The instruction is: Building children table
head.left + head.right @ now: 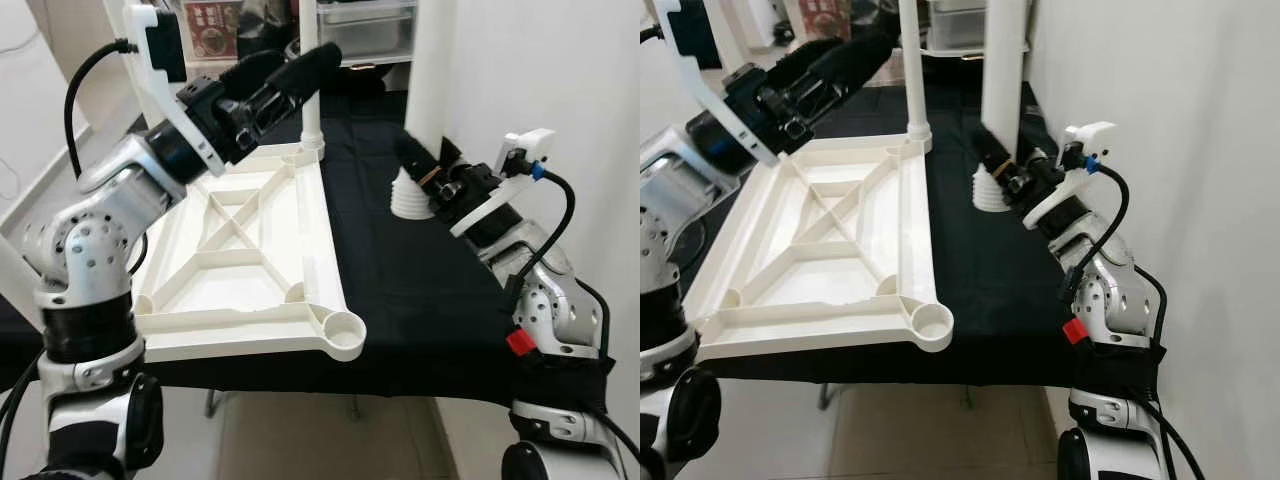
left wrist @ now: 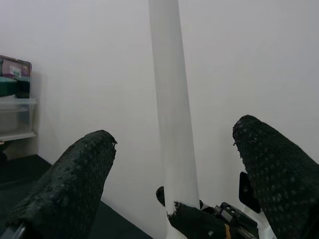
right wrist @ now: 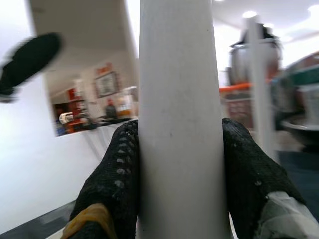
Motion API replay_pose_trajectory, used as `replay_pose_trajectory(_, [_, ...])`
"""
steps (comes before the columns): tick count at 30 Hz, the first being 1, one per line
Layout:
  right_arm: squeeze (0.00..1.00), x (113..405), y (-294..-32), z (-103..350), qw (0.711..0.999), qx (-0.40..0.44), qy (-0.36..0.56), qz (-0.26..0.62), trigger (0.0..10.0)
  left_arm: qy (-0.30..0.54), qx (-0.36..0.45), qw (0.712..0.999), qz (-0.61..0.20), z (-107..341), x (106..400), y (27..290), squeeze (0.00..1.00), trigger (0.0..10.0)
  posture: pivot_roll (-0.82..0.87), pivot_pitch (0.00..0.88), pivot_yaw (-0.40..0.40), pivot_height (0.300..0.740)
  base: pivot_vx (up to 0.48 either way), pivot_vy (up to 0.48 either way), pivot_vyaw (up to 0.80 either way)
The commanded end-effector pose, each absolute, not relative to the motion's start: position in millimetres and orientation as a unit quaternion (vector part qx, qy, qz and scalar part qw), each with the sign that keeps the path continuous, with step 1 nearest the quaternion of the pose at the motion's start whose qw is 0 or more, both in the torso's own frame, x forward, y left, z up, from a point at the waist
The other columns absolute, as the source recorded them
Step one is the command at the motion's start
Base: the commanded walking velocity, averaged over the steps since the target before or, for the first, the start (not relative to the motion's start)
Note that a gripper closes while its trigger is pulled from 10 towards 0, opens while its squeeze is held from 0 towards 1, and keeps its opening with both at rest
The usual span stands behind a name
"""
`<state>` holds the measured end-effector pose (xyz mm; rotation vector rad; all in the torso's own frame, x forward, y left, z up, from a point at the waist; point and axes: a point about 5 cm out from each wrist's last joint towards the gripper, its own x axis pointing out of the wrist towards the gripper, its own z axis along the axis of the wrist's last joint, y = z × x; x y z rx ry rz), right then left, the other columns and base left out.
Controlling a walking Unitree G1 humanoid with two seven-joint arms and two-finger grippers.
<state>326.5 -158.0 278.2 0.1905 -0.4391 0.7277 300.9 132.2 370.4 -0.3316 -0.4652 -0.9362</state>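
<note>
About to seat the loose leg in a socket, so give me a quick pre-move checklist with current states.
1. Right pincer shut on the loose table leg: ok.
2. Leg upright, ribbed end held above the black cloth: ok.
3. Near corner socket of the upturned tabletop empty: ok.
4. Far corner leg already standing: ok.
5. Left pincer open, holding nothing: ok.
6. Far leg fully seated: cannot tell.
</note>
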Motion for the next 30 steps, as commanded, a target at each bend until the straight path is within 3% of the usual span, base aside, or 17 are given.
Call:
replay_pose_trajectory(1, [0.0, 320.4, -146.9, 280.2, 0.895, 0.084, -0.219, 0.379, 10.0, -0.213, -0.153, 0.853, -0.452, 370.6, 302.6, 130.5, 1.0, 10.0, -0.02, 0.063, 0.045, 0.74, 0.0, 0.0, 0.0])
replay_pose_trajectory(4, [0.0, 315.6, -135.3, 285.1, 0.885, 0.077, -0.229, 0.398, 10.0, -0.206, -0.145, 0.85, -0.462, 372.1, 304.3, 124.7, 1.0, 10.0, -0.01, 0.062, 0.048, 0.74, 0.0, 0.0, 0.0])
replay_pose_trajectory(5, [0.0, 313.6, -130.9, 287.5, 0.88, 0.075, -0.232, 0.407, 10.0, -0.205, -0.142, 0.85, -0.463, 372.8, 305.3, 123.0, 0.82, 10.0, -0.01, 0.064, 0.049, 0.74, 0.0, 0.0, 0.0])
replay_pose_trajectory(7, [0.0, 313.6, -130.9, 287.5, 0.88, 0.075, -0.232, 0.407, 10.0, -0.205, -0.142, 0.85, -0.463, 372.8, 305.3, 123.0, 0.82, 10.0, -0.01, 0.064, 0.049, 0.74, 0.0, 0.0, 0.0])
replay_pose_trajectory(8, [0.0, 309.4, -123.5, 288.3, 0.872, 0.067, -0.231, 0.427, 10.0, -0.199, -0.141, 0.851, -0.466, 373.2, 307.1, 121.7, 0.0, 10.0, -0.01, 0.062, 0.048, 0.74, 0.0, 0.0, 0.0])
replay_pose_trajectory(13, [0.0, 305.7, -116.8, 288.2, 0.864, 0.053, -0.229, 0.444, 10.0, -0.198, -0.141, 0.855, -0.458, 373.9, 309.9, 120.9, 0.0, 10.0, -0.01, 0.063, 0.048, 0.74, 0.0, 0.0, 0.0])
replay_pose_trajectory(20, [0.0, 294.3, -96.6, 282.0, 0.838, -0.032, -0.219, 0.499, 10.0, -0.203, -0.146, 0.86, -0.445, 376.4, 313.6, 118.5, 0.0, 10.0, -0.01, 0.065, 0.046, 0.74, 0.0, 0.0, 0.0])
replay_pose_trajectory(29, [0.0, 300.3, -91.3, 273.4, 0.849, -0.066, -0.202, 0.483, 10.0, -0.2, -0.141, 0.855, -0.457, 378.4, 313.9, 114.2, 0.0, 10.0, -0.01, 0.065, 0.051, 0.74, 0.0, 0.0, 0.0])
replay_pose_trajectory(30, [0.0, 303.1, -93.1, 273.2, 0.854, -0.065, -0.2, 0.476, 10.0, -0.2, -0.135, 0.853, -0.462, 379.3, 312.8, 114.0, 0.0, 0.0, -0.01, 0.063, 0.05, 0.74, 0.0, 0.0, 0.0])
